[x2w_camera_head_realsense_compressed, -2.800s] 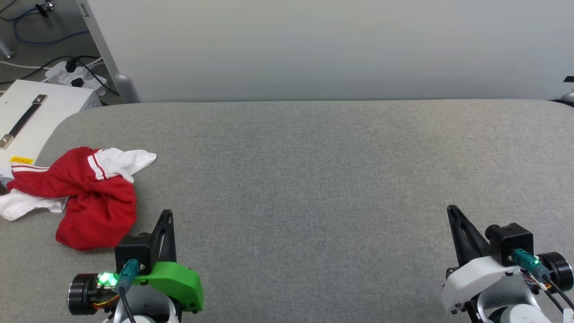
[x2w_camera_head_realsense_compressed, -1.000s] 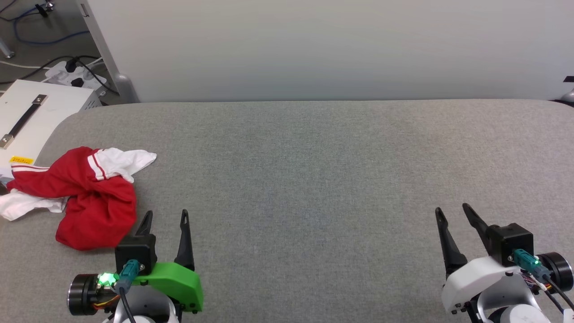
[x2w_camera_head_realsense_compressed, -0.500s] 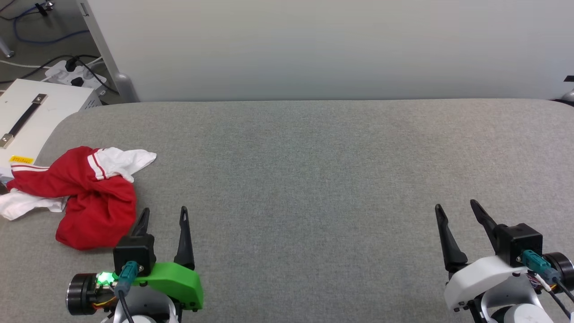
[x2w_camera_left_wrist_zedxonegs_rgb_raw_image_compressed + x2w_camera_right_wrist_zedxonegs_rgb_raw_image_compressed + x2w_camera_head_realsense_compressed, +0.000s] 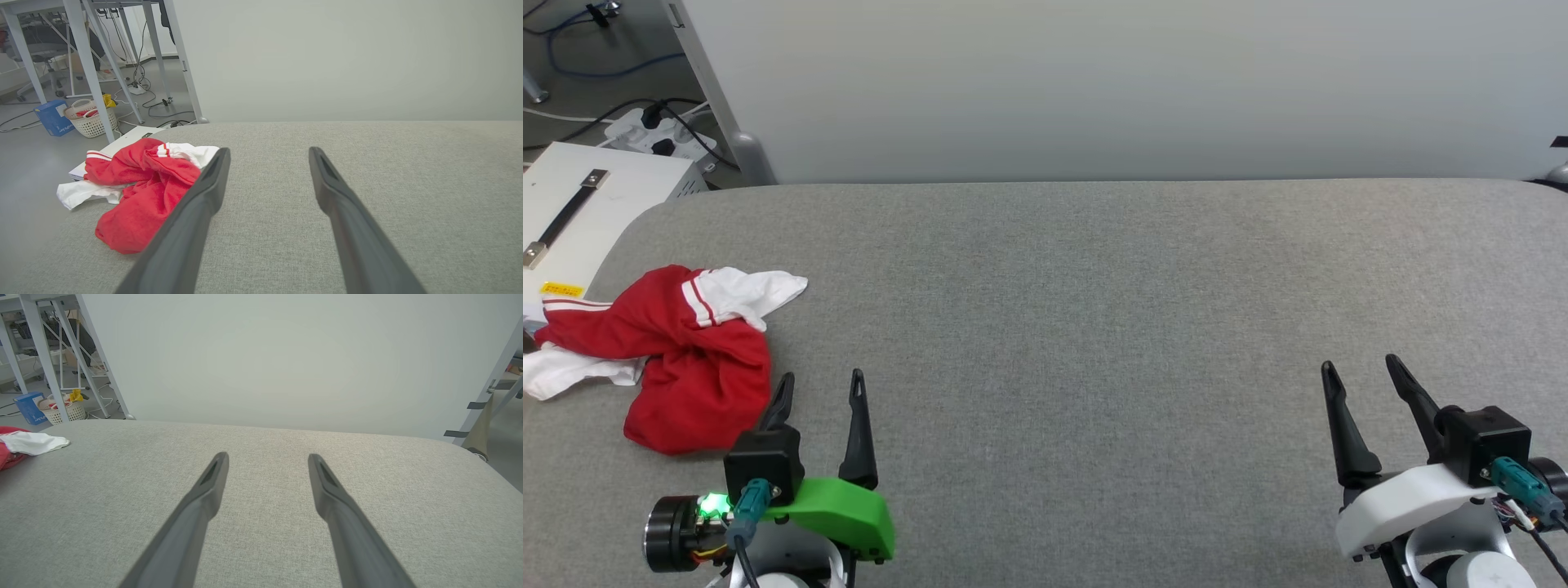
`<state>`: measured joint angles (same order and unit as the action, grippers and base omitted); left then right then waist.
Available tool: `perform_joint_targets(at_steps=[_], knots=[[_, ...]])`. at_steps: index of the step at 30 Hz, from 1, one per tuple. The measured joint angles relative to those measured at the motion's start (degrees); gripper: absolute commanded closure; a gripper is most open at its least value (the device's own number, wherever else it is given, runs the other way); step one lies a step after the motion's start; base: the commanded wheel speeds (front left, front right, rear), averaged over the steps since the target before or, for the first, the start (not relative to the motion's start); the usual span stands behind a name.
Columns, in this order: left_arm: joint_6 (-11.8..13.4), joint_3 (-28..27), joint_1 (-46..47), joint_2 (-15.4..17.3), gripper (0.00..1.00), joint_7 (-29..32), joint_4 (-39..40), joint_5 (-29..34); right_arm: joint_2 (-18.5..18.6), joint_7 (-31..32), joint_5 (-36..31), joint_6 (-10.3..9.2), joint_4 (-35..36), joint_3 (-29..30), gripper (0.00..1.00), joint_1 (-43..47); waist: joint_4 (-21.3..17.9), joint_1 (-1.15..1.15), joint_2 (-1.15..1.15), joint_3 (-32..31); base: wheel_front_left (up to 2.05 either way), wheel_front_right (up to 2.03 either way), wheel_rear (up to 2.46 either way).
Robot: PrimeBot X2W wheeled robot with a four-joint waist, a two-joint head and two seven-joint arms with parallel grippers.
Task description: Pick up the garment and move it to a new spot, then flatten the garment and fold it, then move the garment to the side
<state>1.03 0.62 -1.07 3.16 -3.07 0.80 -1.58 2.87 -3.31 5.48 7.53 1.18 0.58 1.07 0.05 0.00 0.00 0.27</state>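
On the floor beyond the surface, at 10 o'clock in the left wrist view, a white lattice basket holds something red and something yellow, too small to name. A blue box stands just beside it at its 9 o'clock. The garment lies crumpled at 9 o'clock on the grey surface, with one white sleeve spread toward 1 o'clock. Another white part trails over the rim next to a white case. How its front lies cannot be made out among the folds. In the right wrist view the garment is cut off at 9 o'clock by the frame's edge. The left tool is spread wide and grips nothing. Its left fingertip stands just beside the red hem, at 10 o'clock from the tool, and I cannot tell whether they touch. In its own wrist view that finger covers part of the red cloth. The right tool, at 4 o'clock on the surface and well apart from the garment, also gapes with nothing between its fingers
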Motion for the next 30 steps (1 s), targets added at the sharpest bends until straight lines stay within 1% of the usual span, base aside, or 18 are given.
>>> perform_joint_targets(at_steps=[30], knots=[[0.79, 0.76, -0.03, 0.00, 0.00, -3.60, -0.21, -1.00, -0.01, -3.53, 3.90, 0.00, 0.18, 0.12, 0.00, 1.16, 0.09, 0.00, 0.00, 0.02, 0.00, 0.00, 0.00]])
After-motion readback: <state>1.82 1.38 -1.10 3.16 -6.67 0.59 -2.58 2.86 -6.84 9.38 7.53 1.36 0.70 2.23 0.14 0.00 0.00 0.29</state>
